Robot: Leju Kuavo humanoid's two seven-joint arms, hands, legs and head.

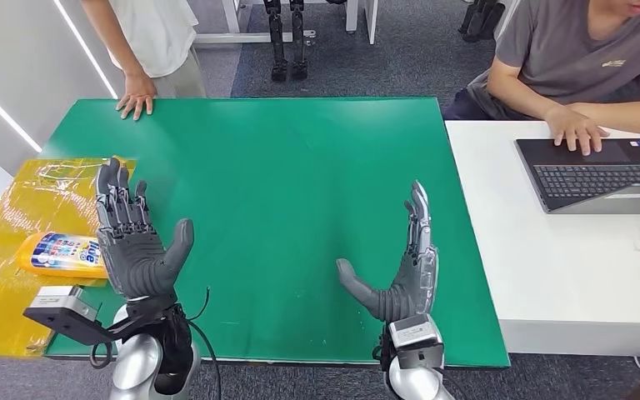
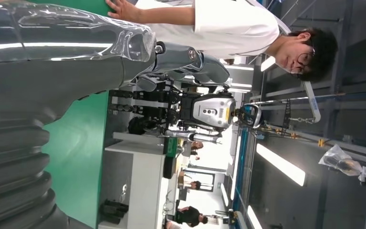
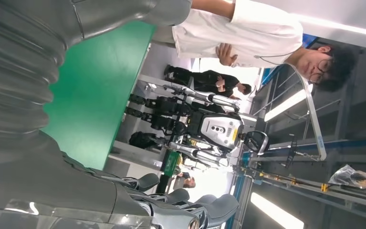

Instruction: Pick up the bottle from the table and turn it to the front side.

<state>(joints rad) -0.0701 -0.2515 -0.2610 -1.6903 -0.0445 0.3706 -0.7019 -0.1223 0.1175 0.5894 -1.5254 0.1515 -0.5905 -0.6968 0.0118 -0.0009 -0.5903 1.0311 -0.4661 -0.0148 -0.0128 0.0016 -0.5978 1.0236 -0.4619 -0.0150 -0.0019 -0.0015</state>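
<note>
I held my left hand and right hand raised over the green worktop, fingers spread wide, holding nothing, probably ready to reach. The bottle lay on its side on yellow sheeting at the worktop's left edge, just beside my left hand.

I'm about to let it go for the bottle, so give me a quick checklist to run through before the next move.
1. Bottle located: ok. The yellow bottle lies on its side on the yellow sheet, on the left part of the green table.
2. Left robot hand free: ok, fingers spread, holding nothing, raised close by the bottle.
3. Right robot hand free: ok, open over the table.
4. Bystander clear: not ok. A person's hand rests on the table's far edge.
5. Label facing: cannot tell whether front or back is up.
6. Laptop out of the way: ok, on the white table.
</note>
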